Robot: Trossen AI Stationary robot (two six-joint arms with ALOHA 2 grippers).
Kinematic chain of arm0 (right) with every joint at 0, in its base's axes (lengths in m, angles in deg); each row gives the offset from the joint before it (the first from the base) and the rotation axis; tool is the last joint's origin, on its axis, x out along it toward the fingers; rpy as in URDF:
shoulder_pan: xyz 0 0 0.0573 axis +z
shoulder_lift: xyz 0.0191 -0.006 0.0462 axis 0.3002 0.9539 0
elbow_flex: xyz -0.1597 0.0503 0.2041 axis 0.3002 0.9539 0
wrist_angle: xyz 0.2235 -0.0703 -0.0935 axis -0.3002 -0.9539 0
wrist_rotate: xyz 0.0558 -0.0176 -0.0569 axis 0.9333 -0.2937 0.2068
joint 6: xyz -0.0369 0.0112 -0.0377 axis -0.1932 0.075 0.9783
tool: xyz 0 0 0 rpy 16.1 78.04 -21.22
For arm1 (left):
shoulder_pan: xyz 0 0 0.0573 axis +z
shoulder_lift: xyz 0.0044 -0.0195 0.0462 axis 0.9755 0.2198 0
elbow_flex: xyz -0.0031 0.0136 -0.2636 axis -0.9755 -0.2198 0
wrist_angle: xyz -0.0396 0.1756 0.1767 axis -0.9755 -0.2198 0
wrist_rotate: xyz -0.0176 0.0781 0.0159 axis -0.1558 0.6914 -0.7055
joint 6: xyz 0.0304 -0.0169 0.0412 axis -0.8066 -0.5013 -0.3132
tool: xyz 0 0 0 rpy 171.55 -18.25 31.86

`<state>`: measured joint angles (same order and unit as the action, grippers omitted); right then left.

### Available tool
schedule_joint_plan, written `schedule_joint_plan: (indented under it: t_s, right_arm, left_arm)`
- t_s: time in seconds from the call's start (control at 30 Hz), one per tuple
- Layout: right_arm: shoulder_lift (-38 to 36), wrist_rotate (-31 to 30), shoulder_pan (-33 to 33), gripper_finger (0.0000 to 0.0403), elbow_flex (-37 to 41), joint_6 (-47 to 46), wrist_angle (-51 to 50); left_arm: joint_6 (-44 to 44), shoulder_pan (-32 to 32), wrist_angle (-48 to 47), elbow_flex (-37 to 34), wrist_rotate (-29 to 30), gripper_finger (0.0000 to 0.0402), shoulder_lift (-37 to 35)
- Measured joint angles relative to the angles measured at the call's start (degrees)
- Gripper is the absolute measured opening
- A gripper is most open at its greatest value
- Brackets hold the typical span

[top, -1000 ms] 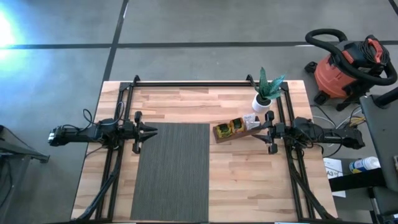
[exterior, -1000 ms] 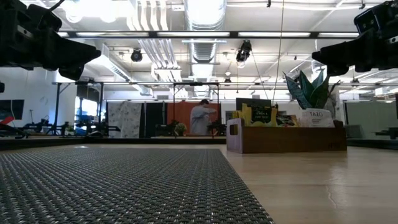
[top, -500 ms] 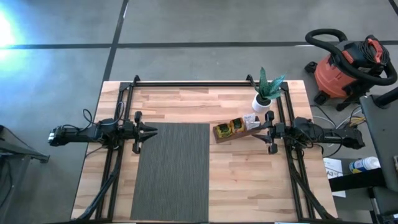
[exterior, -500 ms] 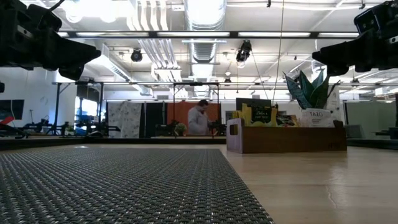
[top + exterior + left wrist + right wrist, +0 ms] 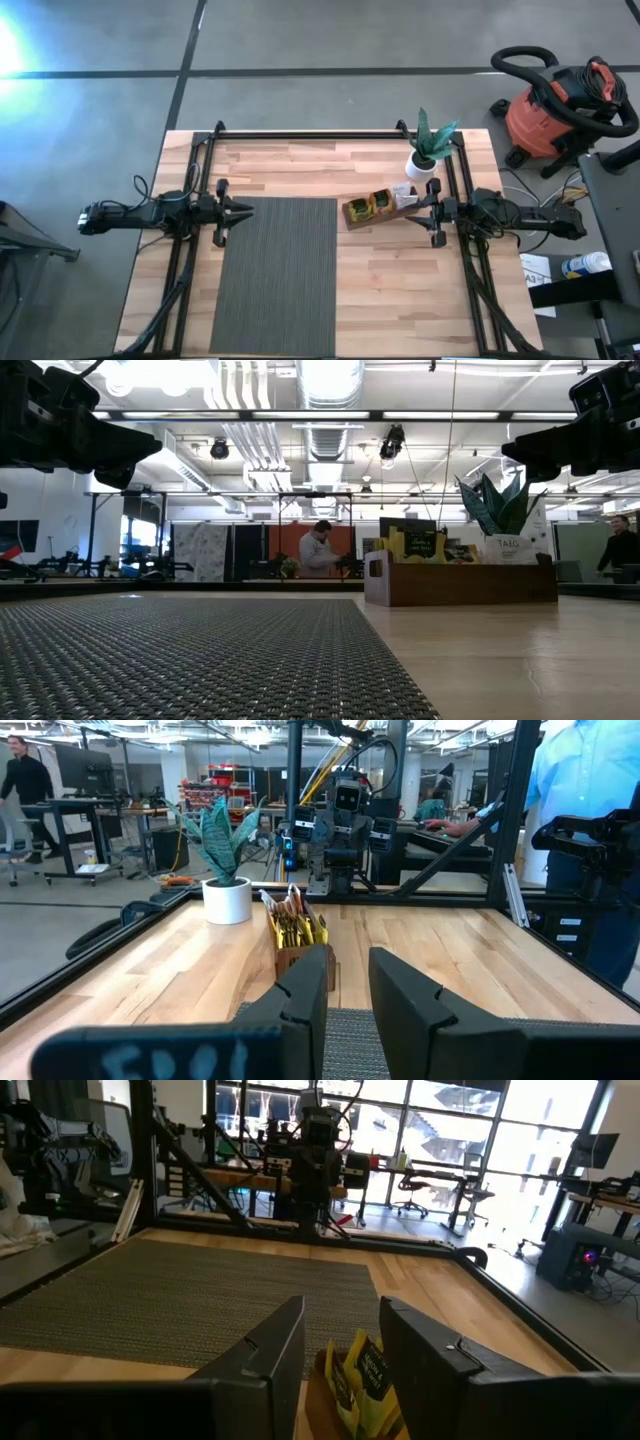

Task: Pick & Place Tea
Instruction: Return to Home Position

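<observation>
We find the right gripper (image 5: pixel 342 1308) with its two fingers parted a moderate way and nothing between them. It hangs over the end of the wooden tray (image 5: pixel 470 586) that lies toward the table's right side. Past those fingers we see the tea sachets (image 5: pixel 362 1370) standing on edge inside the tray, yellow with dark marks. From above, yellow sachets fill the tray's end nearest the mat and its middle part. Paler ones sit at the end under the right gripper. We cannot make out the dividers well enough to say more.

The left gripper (image 5: pixel 350 960) is across the table, at the left edge of the dark woven mat (image 5: pixel 278 275), pointing toward the right arm. Its fingers stand close together with a narrow gap between them, and they hold nothing. It is well apart from the tray. In the low view both grippers show as dark shapes high in the upper corners, raised off the table top.

The mat covers the left front part of the wooden table (image 5: pixel 400 300), and the tray stands on bare wood just beside the mat's right edge. A potted plant (image 5: pixel 424 160) in a white pot is just behind the tray. On the floor beyond the table's right corner stands a red and black shop vacuum (image 5: pixel 555 110).

Far back in the room we see a person (image 5: pixel 318 550), and a second person (image 5: pixel 622 548) at the right edge of the low view. In the left wrist view a person in a light blue shirt (image 5: pixel 585 780) stands beyond the table.
</observation>
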<state>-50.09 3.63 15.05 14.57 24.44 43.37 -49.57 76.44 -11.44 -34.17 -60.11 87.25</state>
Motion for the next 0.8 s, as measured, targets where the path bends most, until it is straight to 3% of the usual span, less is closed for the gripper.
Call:
schedule_joint_plan:
  t_s: [0.8]
  right_arm:
    - [0.0, 0.0, 0.0, 0.0131, 0.0, 0.0, 0.0]
  left_arm:
    - [0.0, 0.0, 0.0, 0.0, 0.0, 0.0073, 0.0]
